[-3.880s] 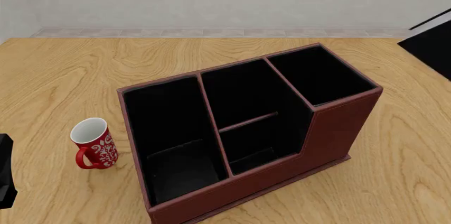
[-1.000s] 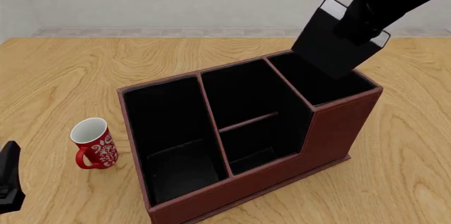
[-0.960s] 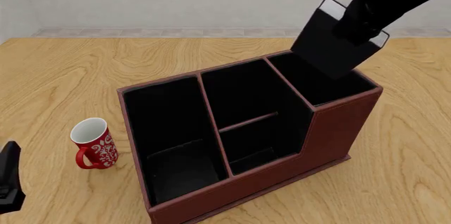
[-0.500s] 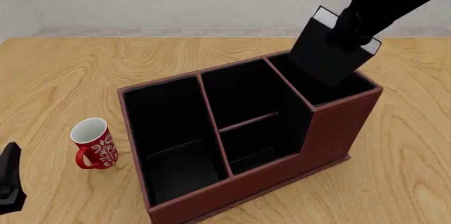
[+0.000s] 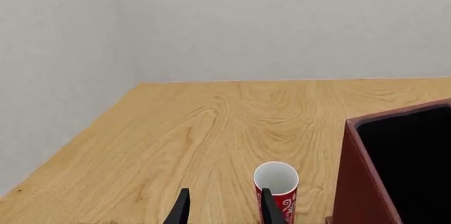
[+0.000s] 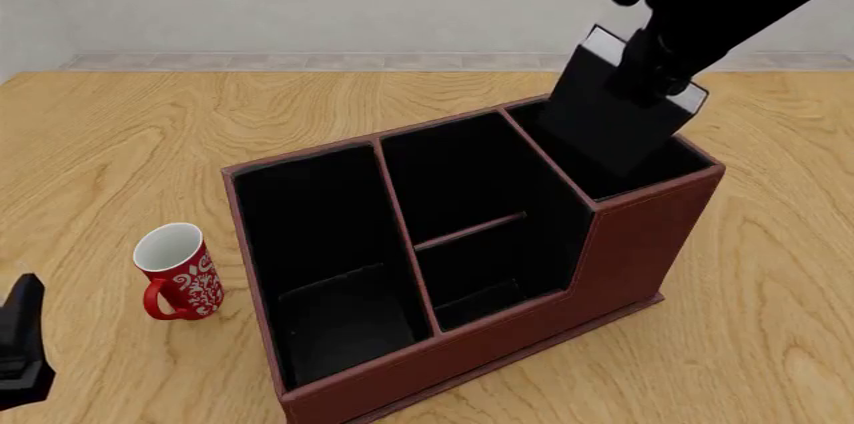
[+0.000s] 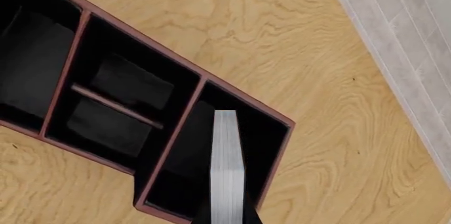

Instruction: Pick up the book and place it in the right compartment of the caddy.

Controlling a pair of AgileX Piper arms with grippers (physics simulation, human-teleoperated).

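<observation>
Black book (image 6: 611, 122) lower, entering right compartment (image 6: 627, 166) | right end effector (image 6: 650, 69) clamping it

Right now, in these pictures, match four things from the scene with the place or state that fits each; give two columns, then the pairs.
Things
1. book
2. mug
3. left gripper
4. right compartment

Places or states
A. stands on the table, left of the caddy
B. open, holding nothing
C. tilted, held by the right gripper
D. the caddy's small end section, under the book

Pairs: 1-C, 2-A, 3-B, 4-D
</observation>
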